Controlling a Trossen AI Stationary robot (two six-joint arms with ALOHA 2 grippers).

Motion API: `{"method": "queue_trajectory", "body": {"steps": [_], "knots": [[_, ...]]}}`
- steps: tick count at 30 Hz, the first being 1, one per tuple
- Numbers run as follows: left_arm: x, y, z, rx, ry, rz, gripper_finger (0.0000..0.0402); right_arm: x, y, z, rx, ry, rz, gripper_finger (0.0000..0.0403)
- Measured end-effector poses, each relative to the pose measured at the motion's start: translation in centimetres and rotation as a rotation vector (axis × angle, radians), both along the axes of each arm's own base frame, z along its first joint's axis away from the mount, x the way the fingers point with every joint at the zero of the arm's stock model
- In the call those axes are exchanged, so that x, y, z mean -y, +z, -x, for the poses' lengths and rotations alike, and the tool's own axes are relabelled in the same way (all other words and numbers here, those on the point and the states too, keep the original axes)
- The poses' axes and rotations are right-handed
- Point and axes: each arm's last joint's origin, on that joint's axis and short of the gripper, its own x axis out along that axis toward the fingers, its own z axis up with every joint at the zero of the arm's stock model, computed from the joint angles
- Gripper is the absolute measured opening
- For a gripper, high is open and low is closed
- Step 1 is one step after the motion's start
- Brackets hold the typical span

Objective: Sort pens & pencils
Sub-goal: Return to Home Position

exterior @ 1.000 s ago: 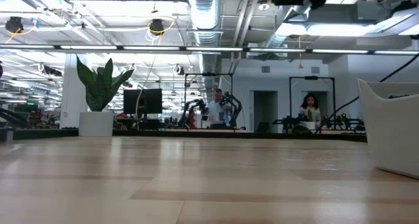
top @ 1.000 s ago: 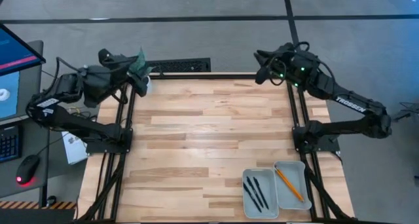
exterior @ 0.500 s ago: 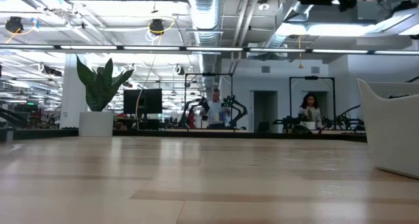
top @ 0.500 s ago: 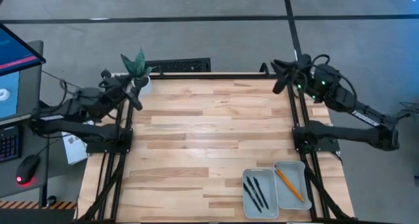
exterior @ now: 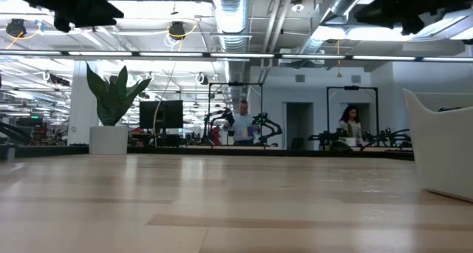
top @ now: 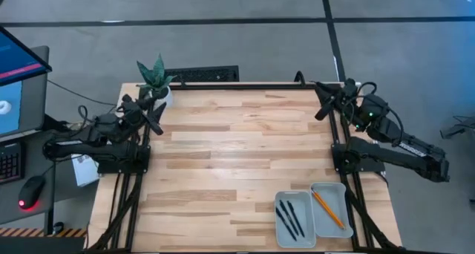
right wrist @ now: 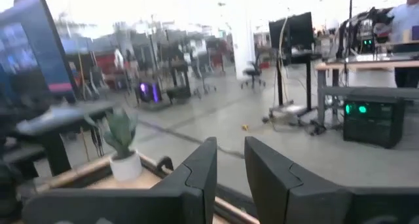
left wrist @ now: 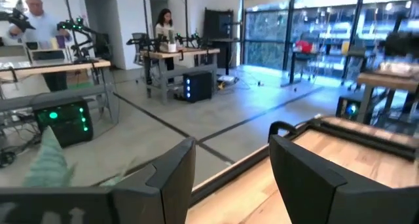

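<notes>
Three black pens [top: 289, 218] lie side by side in the left of two pale trays [top: 283, 240] at the table's near right corner. The orange pencils [top: 327, 209] lie slanting in the right tray [top: 338, 189]; I cannot tell how many. My left gripper [top: 153, 114] [left wrist: 229, 152] is open above the table's far left corner, beside the plant. My right gripper [top: 325, 102] [right wrist: 230, 149] is nearly shut above the far right corner. Both are far from the trays and hold nothing.
A small potted plant [top: 154, 76] [exterior: 111, 98] stands at the far left corner. The dark frame rail [top: 237, 84] runs along the far edge. In the low view a tray wall [exterior: 443, 142] rises at the right. People stand in the room beyond.
Both arms have drawn back and sunk toward their bases. The left gripper has moved from over the plant down. The right gripper has moved toward the right edge and down. The pens, pencils and trays have stayed put.
</notes>
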Motion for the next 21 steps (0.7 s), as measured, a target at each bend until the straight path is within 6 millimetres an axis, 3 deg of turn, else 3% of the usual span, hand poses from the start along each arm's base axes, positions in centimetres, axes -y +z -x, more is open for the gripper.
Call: {"method": "queue_trajectory", "body": {"steps": [7,21], "knots": [[0.0,-2.9,-0.2,0.047,0.001,0.021,0.0187,-0.6,-2.4,1.0,0.107,0.017,0.038,0.0099],[0.1,-6.6,-0.5,0.051,-0.076,0.045,0.0187,-1.6,-6.0,2.5,0.222,0.105,0.055,0.0099]]}}
